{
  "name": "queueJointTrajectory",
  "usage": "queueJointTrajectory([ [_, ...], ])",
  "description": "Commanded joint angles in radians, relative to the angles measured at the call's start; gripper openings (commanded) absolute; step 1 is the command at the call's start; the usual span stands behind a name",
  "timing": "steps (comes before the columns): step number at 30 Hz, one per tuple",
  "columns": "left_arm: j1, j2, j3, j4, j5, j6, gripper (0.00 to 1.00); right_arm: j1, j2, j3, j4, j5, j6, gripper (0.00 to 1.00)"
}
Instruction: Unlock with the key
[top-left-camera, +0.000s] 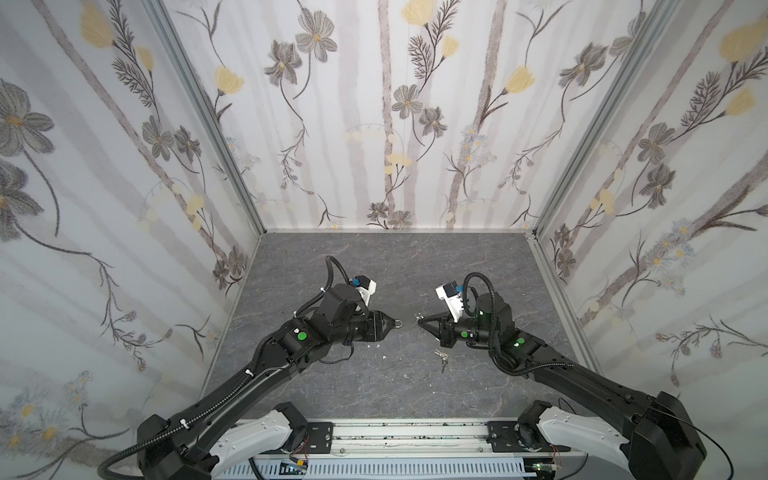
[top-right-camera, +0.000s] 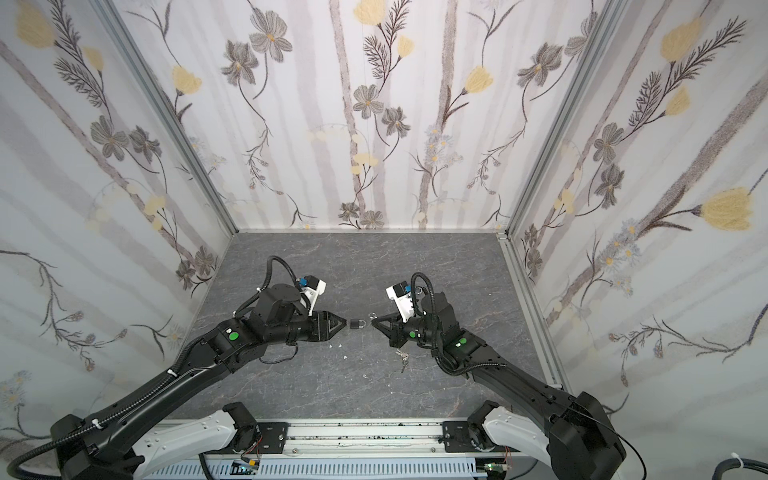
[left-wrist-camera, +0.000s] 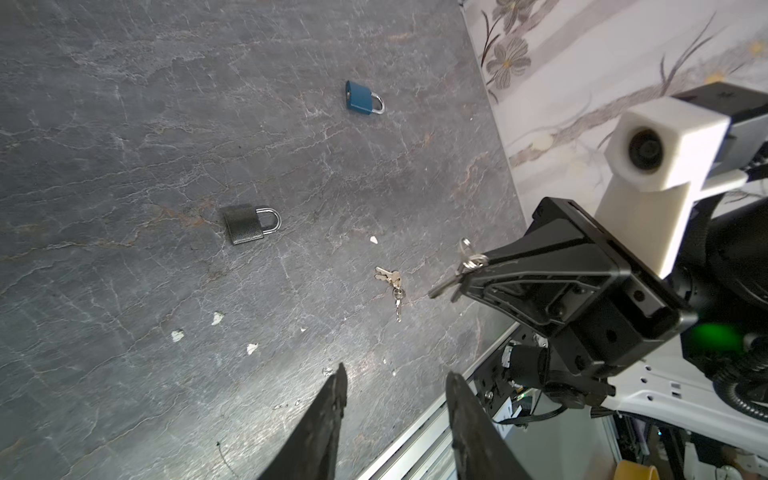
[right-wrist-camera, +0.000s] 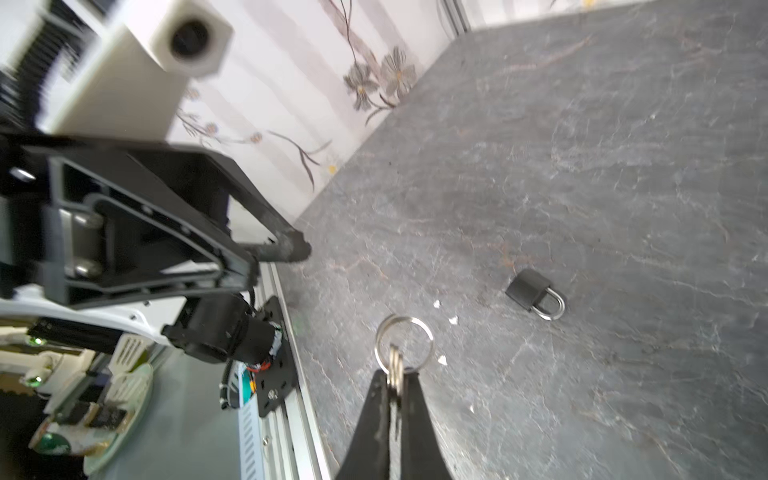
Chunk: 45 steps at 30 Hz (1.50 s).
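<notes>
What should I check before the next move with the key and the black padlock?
1. Key secured in right gripper: ok, jaws shut on it.
2. Left gripper open and empty: ok.
3. Black padlock steadied: not ok, it lies loose on the table and nothing holds it.
4. Keyhole end facing the key: not ok, in a top view the shackle points toward the right gripper.
5. Held key matches this lock: cannot tell; a spare key bunch and a blue padlock also lie on the table.
</notes>
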Motion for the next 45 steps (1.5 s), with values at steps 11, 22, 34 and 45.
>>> queueJointTrajectory([
  [11,-0.019,-0.083,-0.235,0.680,0.057,-0.224,0.49,-0.008,-0.039,-0.068,0.551,0.127,0.415,0.00],
  [22,-0.089,0.035,-0.221,0.897,0.082,-0.205,0.38,0.014,-0.030,-0.104,0.663,0.116,0.482,0.00],
  [34,-0.093,0.045,-0.201,0.929,0.101,-0.202,0.29,0.038,-0.036,-0.115,0.711,0.090,0.508,0.00],
  [45,-0.097,0.066,-0.185,0.955,0.115,-0.212,0.16,0.050,-0.040,-0.118,0.733,0.073,0.517,0.00],
])
